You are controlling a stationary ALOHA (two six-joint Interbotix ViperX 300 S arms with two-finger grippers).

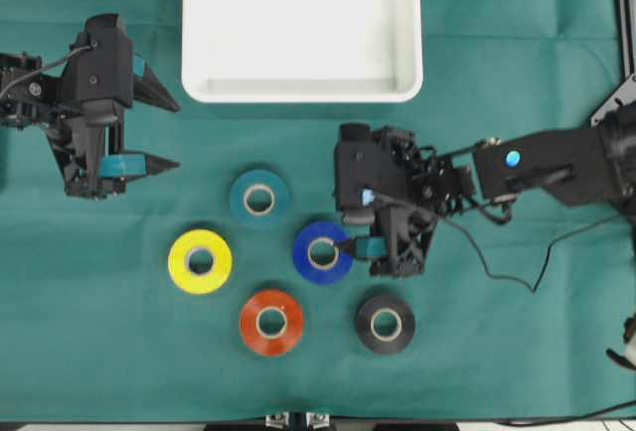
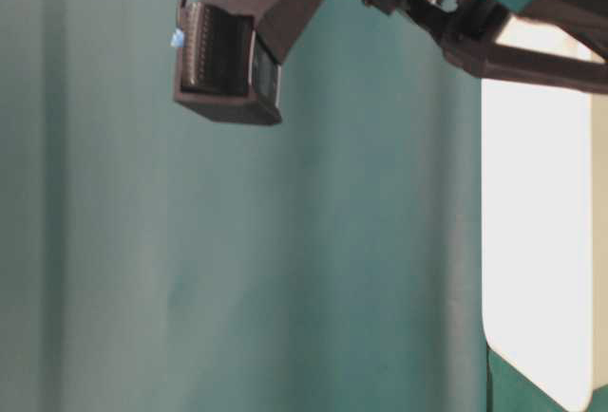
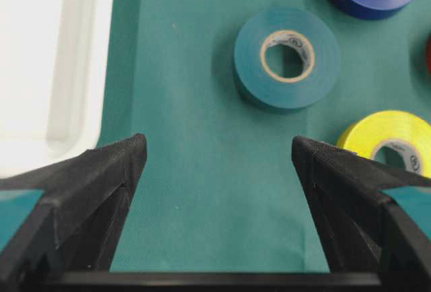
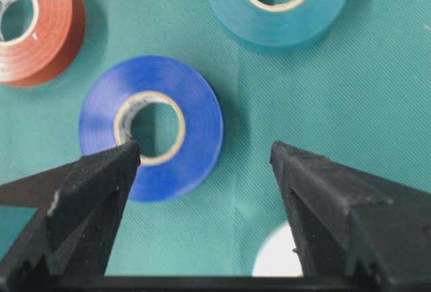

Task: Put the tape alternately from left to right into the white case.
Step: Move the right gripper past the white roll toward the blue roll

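Right tool over the rolls, white case holding no tape that we can see.

We see five rolls lying flat on the green counter below the white case (image 1: pixel 301 88): teal roll (image 1: pixel 259 198), yellow roll (image 1: pixel 200 261), blue roll (image 1: pixel 322 252), red-orange roll (image 1: pixel 271 322), black roll (image 1: pixel 385 324). A white patch at the lower edge of the right wrist view, under the tool, may be the white roll (image 4: pixel 277 257); we cannot confirm. We judge the flat, spaced layout gives each roll room for a pinch across rim and core. Right tool (image 1: pixel 366 245): jaws wide apart, empty, one fingertip (image 4: pixel 111 164) over the blue roll's core; contact cannot be told. Left tool (image 1: pixel 159 135): jaws apart, empty, near the case's left corner, likely parked for its turn.
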